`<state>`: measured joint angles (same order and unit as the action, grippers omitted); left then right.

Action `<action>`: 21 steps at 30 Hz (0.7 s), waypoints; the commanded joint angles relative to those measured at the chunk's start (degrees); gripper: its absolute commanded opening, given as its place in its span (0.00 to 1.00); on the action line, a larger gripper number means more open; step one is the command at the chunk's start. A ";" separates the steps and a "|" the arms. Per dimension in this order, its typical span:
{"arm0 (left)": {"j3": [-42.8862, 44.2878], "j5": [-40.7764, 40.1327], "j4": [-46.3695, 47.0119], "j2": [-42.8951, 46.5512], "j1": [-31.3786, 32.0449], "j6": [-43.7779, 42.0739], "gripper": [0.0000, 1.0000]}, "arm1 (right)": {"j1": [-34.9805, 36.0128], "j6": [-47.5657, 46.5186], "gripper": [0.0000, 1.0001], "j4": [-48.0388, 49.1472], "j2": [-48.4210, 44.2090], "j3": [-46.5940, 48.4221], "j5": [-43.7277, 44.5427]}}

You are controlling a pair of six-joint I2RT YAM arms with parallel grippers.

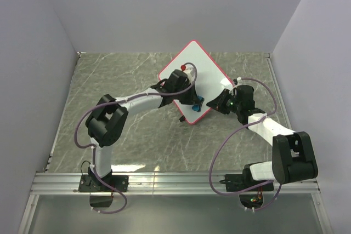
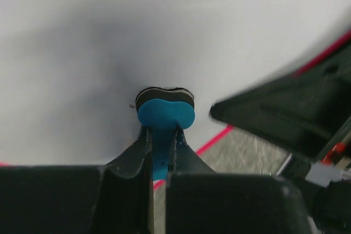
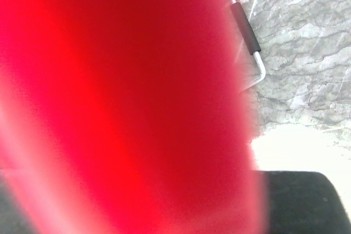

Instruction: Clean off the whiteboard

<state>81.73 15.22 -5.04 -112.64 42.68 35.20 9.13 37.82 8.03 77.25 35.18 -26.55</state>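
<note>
The whiteboard [image 1: 204, 72] lies cornerwise at the table's middle, white with a pink-red frame; no marks show on its bare part. My left gripper [image 1: 193, 100] is shut on a small blue eraser [image 1: 198, 103] near the board's near edge. In the left wrist view the eraser [image 2: 165, 114] presses its dark felt face onto the white surface [image 2: 164, 26], pinched between the left gripper [image 2: 160, 135] fingers. My right gripper [image 1: 220, 101] grips the board's right edge. The blurred red frame [image 3: 120, 102] fills the right wrist view and hides most of the fingers.
The marble table [image 1: 109, 75] is boxed in by grey walls at the left, back and right. An aluminium rail [image 1: 175, 182] runs along the near edge by the arm bases. A black-sleeved wire foot [image 3: 245, 28] of the board shows over the marble.
</note>
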 commanded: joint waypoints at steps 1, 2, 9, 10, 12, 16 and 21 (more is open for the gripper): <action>-9.19 3.50 -1.04 -0.66 2.50 2.94 0.00 | 2.48 -6.80 0.00 -13.48 2.38 -3.89 3.69; -10.70 3.58 -0.24 0.74 2.76 3.47 0.00 | 2.39 -6.80 0.00 -13.39 2.20 -3.89 3.69; -16.96 4.56 3.37 3.74 4.78 4.26 0.00 | 2.39 -6.71 0.00 -13.31 1.67 -4.07 3.87; -16.96 4.20 3.28 3.83 4.79 4.35 0.00 | 2.39 -6.80 0.00 -13.39 1.76 -4.15 3.87; -16.43 2.01 1.71 3.74 4.70 4.18 0.00 | 2.48 -6.80 0.00 -13.39 1.76 -4.07 3.96; -13.36 -0.98 -0.94 2.43 4.08 3.03 0.00 | 2.48 -6.89 0.00 -13.66 1.50 -4.07 4.13; -11.60 -3.87 -2.87 -0.38 0.93 1.54 0.00 | 2.48 -7.32 0.00 -14.45 1.32 -3.63 4.57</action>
<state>69.63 17.72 -3.29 -107.90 45.19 38.59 9.19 36.97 8.36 76.64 34.81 -26.48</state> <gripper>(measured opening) 0.081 0.235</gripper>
